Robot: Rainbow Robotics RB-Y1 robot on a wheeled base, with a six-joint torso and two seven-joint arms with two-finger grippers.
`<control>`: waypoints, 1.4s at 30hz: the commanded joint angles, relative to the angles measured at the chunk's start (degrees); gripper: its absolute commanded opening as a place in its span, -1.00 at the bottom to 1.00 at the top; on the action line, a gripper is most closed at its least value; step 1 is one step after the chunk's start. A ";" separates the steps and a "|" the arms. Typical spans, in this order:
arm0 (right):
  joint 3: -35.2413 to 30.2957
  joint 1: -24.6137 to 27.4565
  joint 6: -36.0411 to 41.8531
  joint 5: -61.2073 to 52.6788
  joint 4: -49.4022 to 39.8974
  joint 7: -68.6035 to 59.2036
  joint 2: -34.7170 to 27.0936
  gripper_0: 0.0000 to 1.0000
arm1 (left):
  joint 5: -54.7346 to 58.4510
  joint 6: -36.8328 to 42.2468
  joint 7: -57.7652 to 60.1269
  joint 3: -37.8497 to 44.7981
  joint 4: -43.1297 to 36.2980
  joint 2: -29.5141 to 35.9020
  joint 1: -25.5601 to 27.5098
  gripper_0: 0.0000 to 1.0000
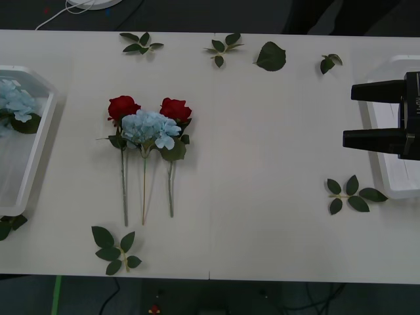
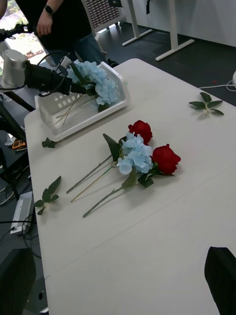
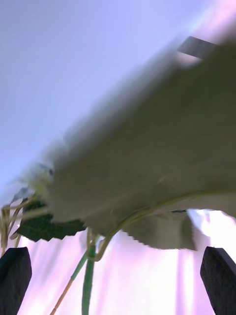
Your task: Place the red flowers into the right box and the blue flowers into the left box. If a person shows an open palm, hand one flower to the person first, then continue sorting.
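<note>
Two red flowers (image 1: 123,107) (image 1: 175,109) lie side by side left of the table's middle, stems toward me. Between them, partly over both, lies one of the blue flowers (image 1: 151,128). More blue flowers (image 1: 16,98) rest in the left box (image 1: 46,141) at the table's left edge. In the right wrist view my left arm (image 2: 44,78) reaches into that box (image 2: 64,106) over the blue heads (image 2: 96,81). My left gripper (image 3: 115,280) is open, with a leaf and thin stems close in front. My right gripper (image 1: 349,117) hovers open over the right box (image 1: 397,177), holding nothing.
Loose green leaf sprigs lie scattered: along the far edge (image 1: 141,43) (image 1: 223,47) (image 1: 271,56) (image 1: 330,62), near the right box (image 1: 354,195), at the front left (image 1: 116,249), and beside the left box (image 1: 8,225). A white cable (image 1: 65,13) runs behind the table.
</note>
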 commanded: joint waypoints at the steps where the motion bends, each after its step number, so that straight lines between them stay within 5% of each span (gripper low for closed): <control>1: -0.87 0.58 -0.56 -0.64 -1.65 1.60 -2.17 1.00 | -0.64 7.99 3.58 3.18 -1.14 7.22 0.58 1.00; 10: -0.87 0.58 -0.56 -0.64 -1.65 1.60 -2.17 1.00 | -12.94 25.31 5.43 15.57 -1.14 12.14 0.41 1.00; 20: -0.87 0.58 -0.56 -0.64 -1.65 1.60 -2.17 1.00 | -12.85 40.43 17.99 16.89 -5.71 13.37 -3.72 1.00; 30: -0.87 0.58 -0.56 -0.64 -1.65 1.60 -2.17 1.00 | -30.17 52.82 52.71 16.63 -24.69 13.37 -12.95 1.00; 42: -0.87 0.58 -0.56 -0.64 -1.65 1.60 -2.17 1.00 | -51.00 65.12 79.43 8.28 -49.66 7.57 -13.74 1.00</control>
